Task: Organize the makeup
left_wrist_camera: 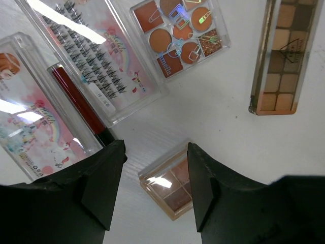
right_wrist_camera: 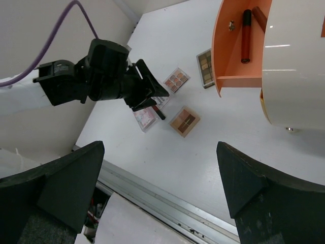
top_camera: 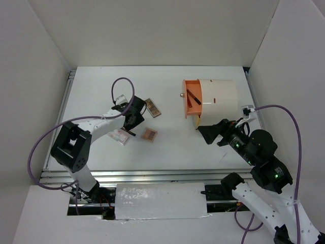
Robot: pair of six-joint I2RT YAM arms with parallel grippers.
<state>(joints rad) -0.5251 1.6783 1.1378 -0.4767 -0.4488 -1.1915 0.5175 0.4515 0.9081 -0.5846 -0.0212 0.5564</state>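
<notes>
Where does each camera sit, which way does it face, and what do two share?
Top external: above and behind the bases, looking down on the table; left arm and right arm show.
Left wrist: on the left arm, facing down at lash packets and a long beige palette; its jaws frame a small brown palette.
Right wrist: on the right arm, facing across at the left arm and orange drawer; its jaws fill the lower corners.
Shared: both wrist views show that small brown palette.

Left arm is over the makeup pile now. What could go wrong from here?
1. The red stick ends right at one of the left fingers; closing could catch it along with the small palette.
2. That palette lies flat on the table, so the fingers may slide off or shove it.
</notes>
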